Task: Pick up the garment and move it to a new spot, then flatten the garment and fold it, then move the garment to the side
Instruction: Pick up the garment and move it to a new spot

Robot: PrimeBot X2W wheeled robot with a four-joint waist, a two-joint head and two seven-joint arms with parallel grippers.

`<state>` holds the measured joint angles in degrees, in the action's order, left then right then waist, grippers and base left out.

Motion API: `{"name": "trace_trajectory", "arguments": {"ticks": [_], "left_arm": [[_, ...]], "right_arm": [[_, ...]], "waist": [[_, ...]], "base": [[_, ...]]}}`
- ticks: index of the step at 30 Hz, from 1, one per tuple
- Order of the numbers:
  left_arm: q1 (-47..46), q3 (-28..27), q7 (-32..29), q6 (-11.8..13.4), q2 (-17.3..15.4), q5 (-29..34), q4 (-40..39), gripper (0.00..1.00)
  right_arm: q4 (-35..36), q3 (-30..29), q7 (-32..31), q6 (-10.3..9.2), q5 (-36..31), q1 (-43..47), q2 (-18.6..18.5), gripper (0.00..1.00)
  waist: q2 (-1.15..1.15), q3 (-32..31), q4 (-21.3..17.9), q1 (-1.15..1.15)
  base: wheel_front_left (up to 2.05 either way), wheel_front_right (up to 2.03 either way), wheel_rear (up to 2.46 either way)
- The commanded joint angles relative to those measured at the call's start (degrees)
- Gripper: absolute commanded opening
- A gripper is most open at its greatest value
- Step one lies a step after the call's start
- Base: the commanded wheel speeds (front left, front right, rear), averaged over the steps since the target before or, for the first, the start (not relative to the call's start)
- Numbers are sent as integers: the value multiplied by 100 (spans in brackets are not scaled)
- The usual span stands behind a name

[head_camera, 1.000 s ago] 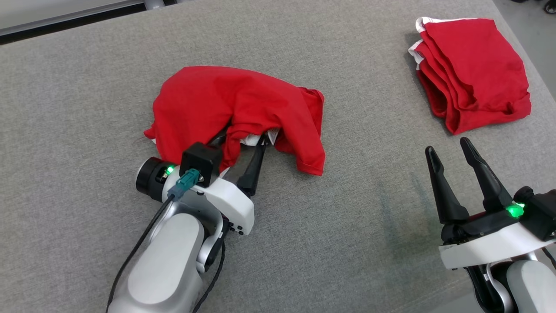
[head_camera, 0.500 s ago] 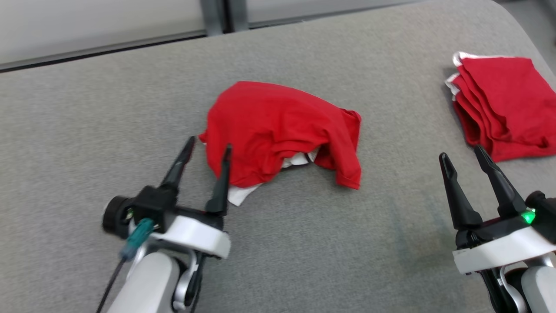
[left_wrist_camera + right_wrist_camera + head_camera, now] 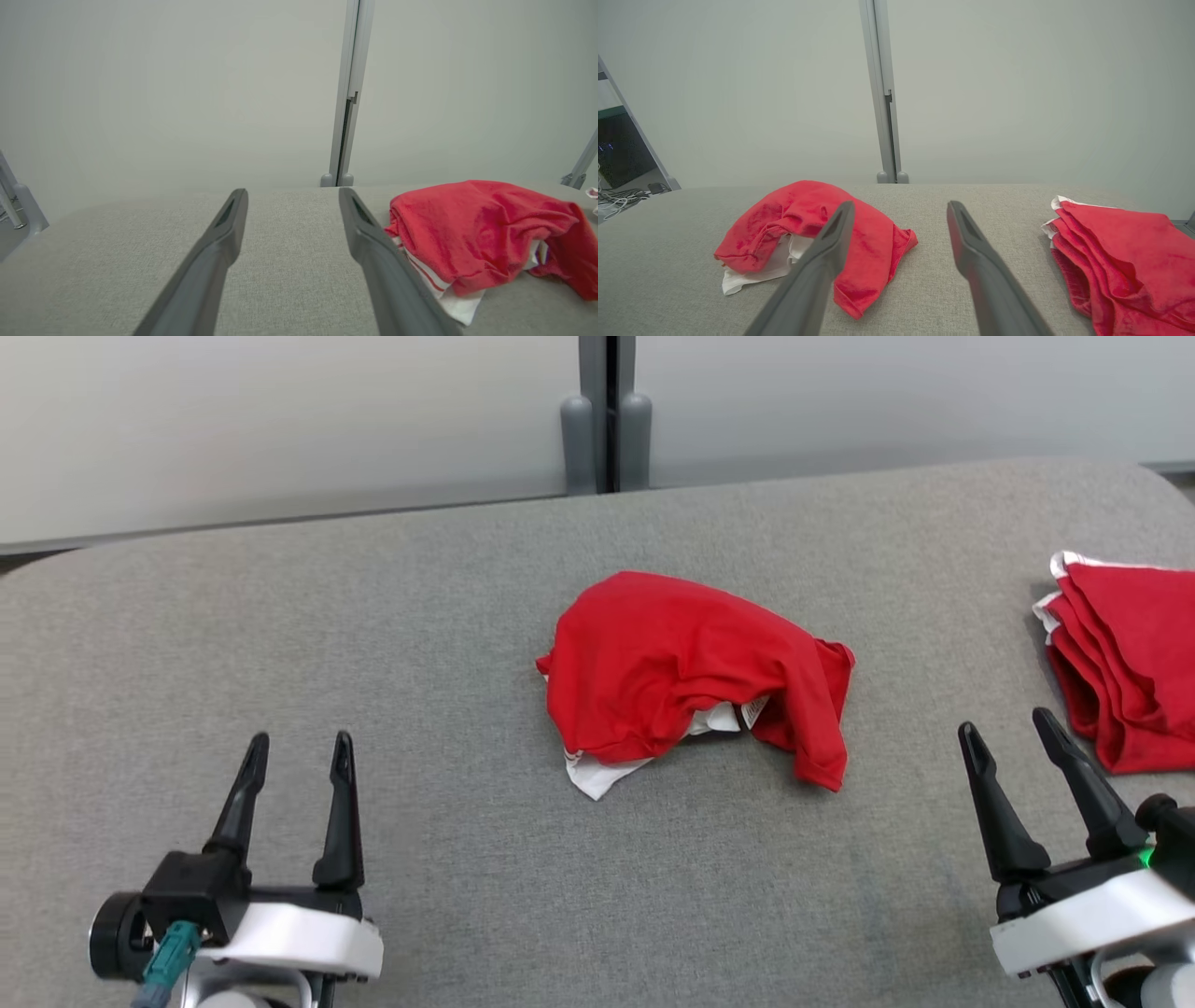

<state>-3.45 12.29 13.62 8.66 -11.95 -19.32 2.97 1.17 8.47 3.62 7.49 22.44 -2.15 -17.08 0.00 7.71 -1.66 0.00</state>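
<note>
The garment (image 3: pixel 686 672) is a crumpled red shirt with white trim, lying in a heap at the middle of the grey table (image 3: pixel 373 644). It also appears in the left wrist view (image 3: pixel 476 233) to the right of the fingers, and in the right wrist view (image 3: pixel 803 224) partly behind the left finger. My left gripper (image 3: pixel 297 751) is open and empty at the lower left, well clear of the heap. My right gripper (image 3: pixel 1008 728) is open and empty at the lower right, between the two red piles.
A second red garment (image 3: pixel 1130 663), folded into a stack with white edging, lies at the table's right edge (image 3: pixel 1125 252). A pale wall with a grey post (image 3: pixel 605 420) stands behind the table. Bare grey surface spreads to the left and front.
My left gripper has let go of the garment and drawn back to the lower left, open. The camera has tilted up, so the wall now shows. The right gripper has stayed open.
</note>
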Motion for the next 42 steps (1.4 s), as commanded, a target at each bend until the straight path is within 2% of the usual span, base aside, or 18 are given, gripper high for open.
{"name": "trace_trajectory", "arguments": {"ticks": [1,10,15,42], "left_arm": [[144,0,-23,43,-54,-20,-53,100],[684,101,-202,-48,-202,-104,-71,100],[900,86,-307,-4,-273,-156,-121,100],[951,206,-497,134,-318,-220,-260,100]], "right_arm": [[15,-29,-41,0,-34,118,2,100],[51,-152,-229,0,-107,541,80,100],[130,-214,-359,0,-171,732,133,100],[307,-337,-538,0,-193,887,201,100]], "waist": [[0,-203,116,0],[0,-680,130,0],[0,-849,122,0],[0,-972,213,0]], "base": [[0,0,0],[0,0,0],[0,0,0],[0,0,0]]}}
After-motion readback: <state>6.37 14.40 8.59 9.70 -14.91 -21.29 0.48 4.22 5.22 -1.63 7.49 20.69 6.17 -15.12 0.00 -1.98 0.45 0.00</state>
